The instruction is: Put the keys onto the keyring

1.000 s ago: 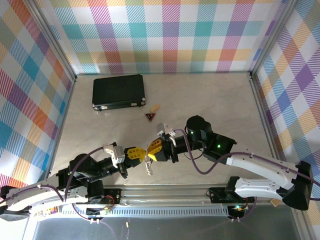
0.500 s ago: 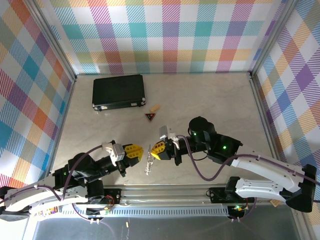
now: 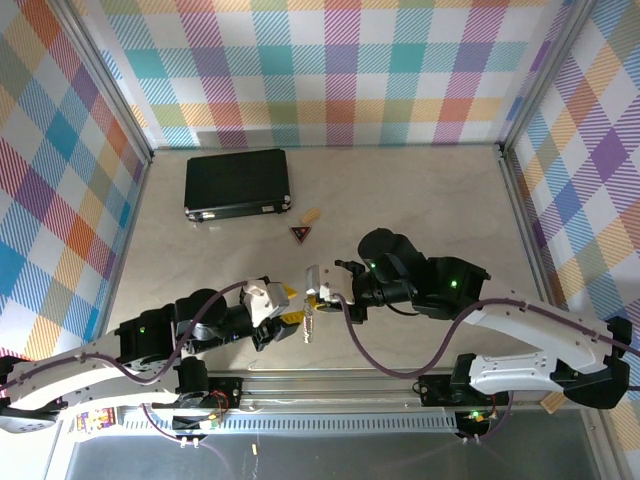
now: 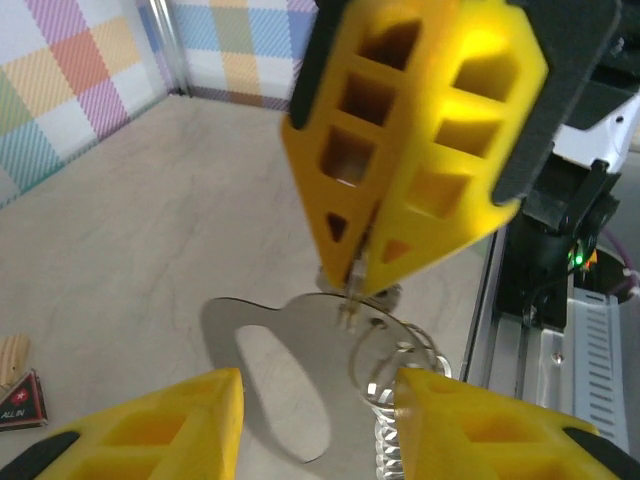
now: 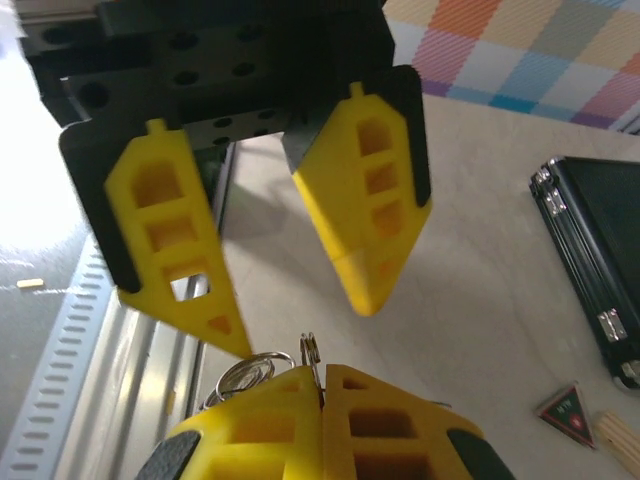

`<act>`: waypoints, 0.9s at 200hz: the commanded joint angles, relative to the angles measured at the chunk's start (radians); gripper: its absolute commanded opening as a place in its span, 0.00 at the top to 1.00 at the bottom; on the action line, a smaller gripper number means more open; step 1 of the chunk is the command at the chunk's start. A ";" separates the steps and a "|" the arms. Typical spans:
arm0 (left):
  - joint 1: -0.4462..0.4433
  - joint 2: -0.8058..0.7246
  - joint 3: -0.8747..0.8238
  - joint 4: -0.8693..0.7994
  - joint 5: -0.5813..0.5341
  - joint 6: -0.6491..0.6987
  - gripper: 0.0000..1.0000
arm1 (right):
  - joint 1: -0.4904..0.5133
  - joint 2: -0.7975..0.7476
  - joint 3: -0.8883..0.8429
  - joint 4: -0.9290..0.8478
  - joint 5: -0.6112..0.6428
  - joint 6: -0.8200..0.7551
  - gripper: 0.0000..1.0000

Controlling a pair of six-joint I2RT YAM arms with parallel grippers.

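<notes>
My right gripper is shut on the thin wire of the keyring; a second loop pokes out beside its fingers. Below it hang the keys, a flat silver plate with an oval hole, with a toothed blade behind. My left gripper is open, one yellow finger on each side of the plate, not touching it. From above, the right gripper and the left gripper meet near the table's front edge, the keys dangling between them.
A black case lies at the back left. A dark-red triangular trinket and a small wooden piece lie in front of it. The aluminium rail runs along the near edge, just in front of the grippers.
The grippers touched a second ago, then drew apart. The left gripper has since moved right and stands open around the keys hanging from the right gripper, which has turned a good way.
</notes>
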 commanded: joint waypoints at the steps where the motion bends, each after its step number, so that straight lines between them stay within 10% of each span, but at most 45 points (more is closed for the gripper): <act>1: -0.001 -0.025 -0.003 0.042 0.034 0.034 0.57 | 0.006 0.012 0.056 -0.072 0.038 -0.056 1.00; 180: -0.001 0.021 -0.027 0.139 0.022 0.072 0.70 | 0.018 0.025 0.100 -0.113 -0.035 -0.014 1.00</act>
